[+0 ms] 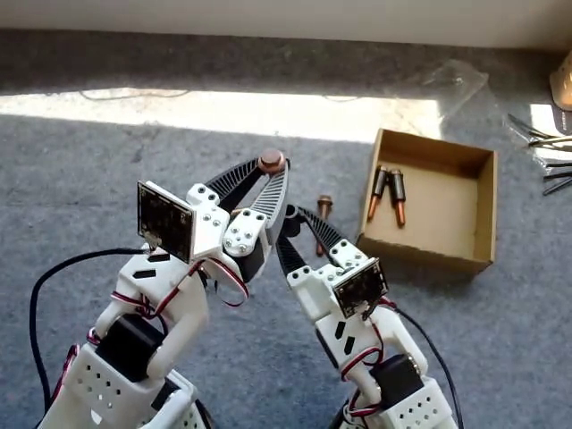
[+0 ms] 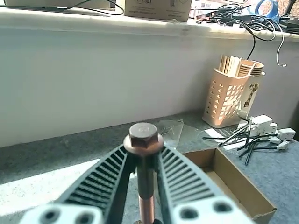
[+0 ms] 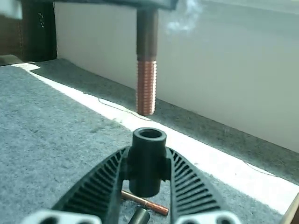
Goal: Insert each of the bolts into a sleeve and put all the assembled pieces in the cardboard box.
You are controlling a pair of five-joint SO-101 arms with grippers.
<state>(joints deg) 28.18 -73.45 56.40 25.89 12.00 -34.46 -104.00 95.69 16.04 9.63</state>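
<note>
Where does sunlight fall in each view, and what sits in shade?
High view: a bright sunlit band crosses the far side of the grey carpeted table; the open brown cardboard box lies mostly in shade. Left wrist view: sunlight reaches the table beyond the copper-coloured hex-head bolt. Right wrist view: a lit strip runs behind the black cylindrical sleeve.

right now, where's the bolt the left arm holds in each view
high view: bolt head near centre, at the left pincer's tip.
left wrist view: bolt clamped in that pincer, hex head past its tips.
right wrist view: bolt threaded end down, above the sleeve.
shared landmark: the sunlit strip.
</note>
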